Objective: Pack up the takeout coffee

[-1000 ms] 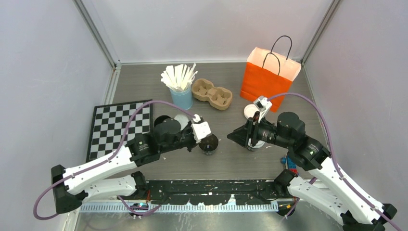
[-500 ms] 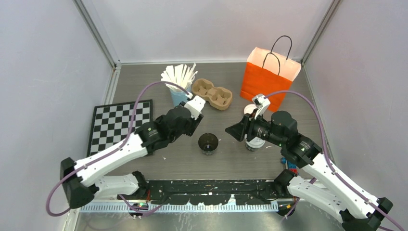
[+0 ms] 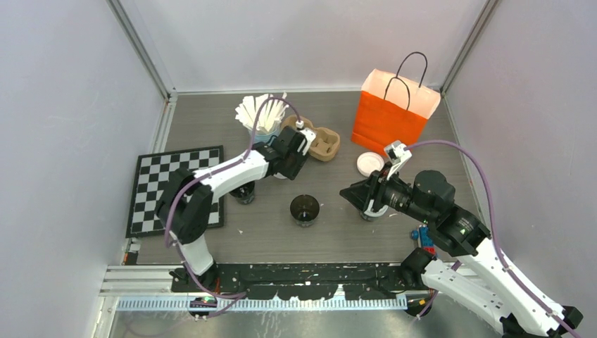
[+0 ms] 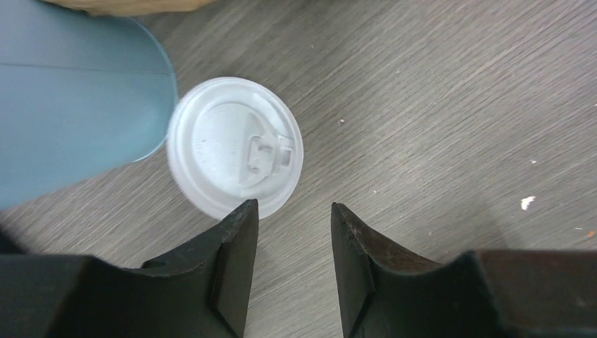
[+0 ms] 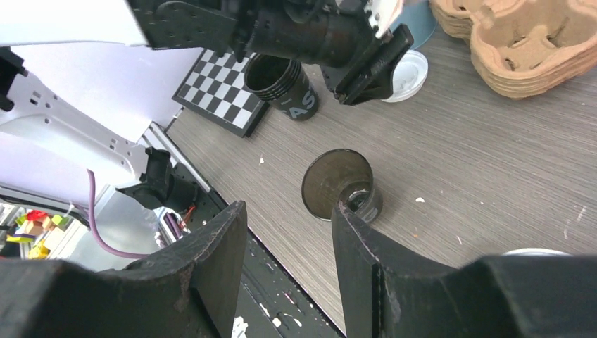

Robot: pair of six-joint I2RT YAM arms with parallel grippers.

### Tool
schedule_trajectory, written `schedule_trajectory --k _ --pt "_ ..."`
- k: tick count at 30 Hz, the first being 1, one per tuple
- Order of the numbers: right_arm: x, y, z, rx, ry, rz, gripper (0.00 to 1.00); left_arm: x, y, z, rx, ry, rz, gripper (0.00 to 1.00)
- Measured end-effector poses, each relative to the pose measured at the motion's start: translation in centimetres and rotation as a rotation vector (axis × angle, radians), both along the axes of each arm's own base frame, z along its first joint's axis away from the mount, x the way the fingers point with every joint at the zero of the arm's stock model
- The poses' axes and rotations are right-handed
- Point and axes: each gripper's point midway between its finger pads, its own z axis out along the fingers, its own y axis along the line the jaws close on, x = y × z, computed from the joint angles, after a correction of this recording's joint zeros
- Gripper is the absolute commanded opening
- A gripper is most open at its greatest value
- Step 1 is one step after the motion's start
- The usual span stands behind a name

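One lidless dark cup of the takeout coffee and a stack of nested dark cups stand on the table. The one cup (image 3: 305, 210) (image 5: 338, 184) is in the middle, the stack (image 3: 244, 191) (image 5: 285, 84) by the checkerboard. A white lid (image 4: 236, 148) (image 5: 405, 76) lies flat beside the light-blue cup (image 4: 70, 105). My left gripper (image 4: 292, 208) (image 3: 287, 163) hovers open just over the lid's near edge, holding nothing. My right gripper (image 5: 288, 208) (image 3: 352, 196) is open and empty, right of the middle cup. A second white lid (image 3: 369, 163) lies in front of the orange bag (image 3: 394, 113). Something white-topped (image 3: 373, 211) sits mostly hidden under my right wrist.
A cardboard cup carrier (image 3: 322, 144) (image 5: 528, 42) lies at the back centre beside the light-blue cup of white sticks (image 3: 260, 116). A checkerboard (image 3: 158, 186) covers the left side. Small coloured blocks (image 3: 422, 236) lie near the right arm's base. Walls close in the table.
My left gripper came off the middle cup, opened, and swung back-left to the lid by the blue cup. The cup stayed put. My right arm shifted only slightly.
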Motion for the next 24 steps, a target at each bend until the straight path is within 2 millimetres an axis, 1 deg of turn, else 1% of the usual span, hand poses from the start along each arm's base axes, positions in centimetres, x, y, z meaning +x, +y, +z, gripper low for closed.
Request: schedule_trajectory --k 3,6,10,12,16,19,23,24 --pt "0.0 -0.4 0.5 -0.016 -0.017 -0.01 0.53 0.0 -0.3 -2.7 0.023 0.059 -0.027 0.41" --pt "0.1 -0.6 0.6 -0.024 -0.026 -0.016 0.53 -0.1 -0.4 -4.2 0.043 0.092 -0.045 0.4" --pt "0.0 -0.7 0.4 -0.035 -0.02 -0.016 0.53 0.4 -0.7 -4.9 0.059 0.101 -0.066 0.37" --pt "0.0 -0.7 0.3 -0.039 -0.02 -0.015 0.53 0.7 -0.9 -5.1 0.058 0.102 -0.074 0.33" --pt "0.1 -0.8 0.1 -0.048 -0.019 -0.017 0.53 0.6 -0.9 -5.8 0.068 0.116 -0.088 0.29" --pt "0.1 -0.8 0.1 -0.051 -0.02 -0.018 0.53 0.6 -0.8 -6.3 0.076 0.126 -0.092 0.21" --pt "0.1 -0.9 0.0 -0.055 -0.016 -0.021 0.53 0.5 -0.9 -6.4 0.076 0.129 -0.1 0.0" --pt "0.1 -0.9 -0.1 -0.057 -0.015 -0.022 0.53 0.5 -0.9 -6.4 0.076 0.13 -0.102 0.0"
